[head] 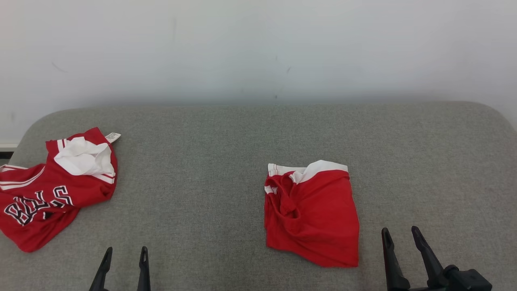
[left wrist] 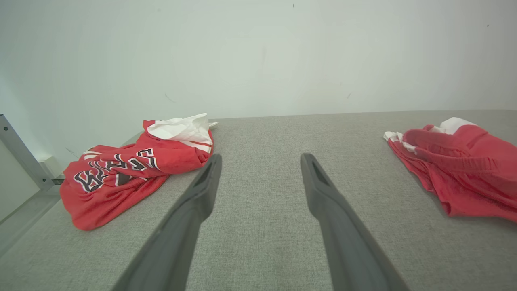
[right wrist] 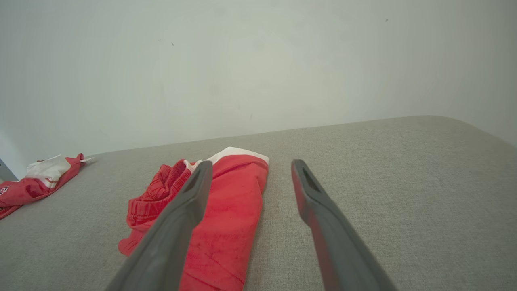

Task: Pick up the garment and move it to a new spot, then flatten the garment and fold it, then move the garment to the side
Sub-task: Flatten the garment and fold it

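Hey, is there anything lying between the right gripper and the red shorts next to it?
Nothing visible. The right gripper, jaws open, sits just to the right of the red shorts, with bare grey surface between them. The red jersey lies far off to the left, out of the path.

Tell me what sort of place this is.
Probably an indoor clothes-folding test area: a grey fabric-covered surface against a bare white wall, with a red jersey and red shorts lying on it.
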